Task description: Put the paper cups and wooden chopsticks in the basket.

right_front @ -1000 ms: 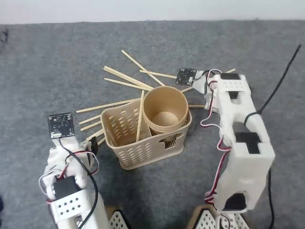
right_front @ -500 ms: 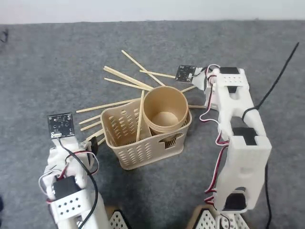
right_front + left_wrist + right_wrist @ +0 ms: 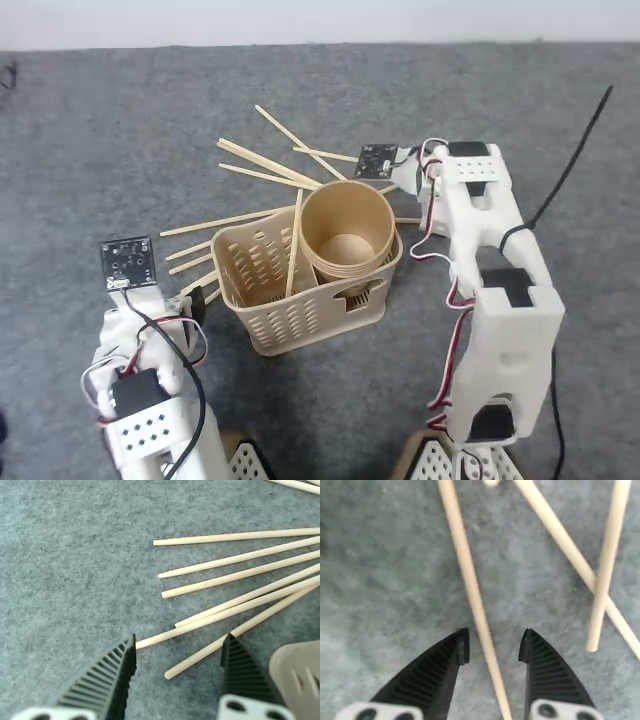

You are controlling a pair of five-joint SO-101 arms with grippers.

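now the right gripper [image 3: 495, 632] has swung in behind the basket [image 3: 290, 320], jaws parted astride one chopstick [image 3: 470, 580] lying on the carpet [image 3: 380, 555]. a grab looks close; the paper cups [image 3: 345, 245] already sit inside.

The tabletop [image 3: 90, 120] was grey with tiny light and dark flecks, like carpet. The basket [image 3: 290, 305] was light tan, with rows of little slits all over its sides. The paper cups [image 3: 345, 247] were a warmer brown. The chopsticks [image 3: 270, 163] were pale yellow wood. The left arm [image 3: 150, 425] and the right arm [image 3: 510, 330] were both white. Their wires [image 3: 458, 300] were red, white and black. The left jaws and the right jaws were black with fine ridges. The small board [image 3: 128, 261] was black.
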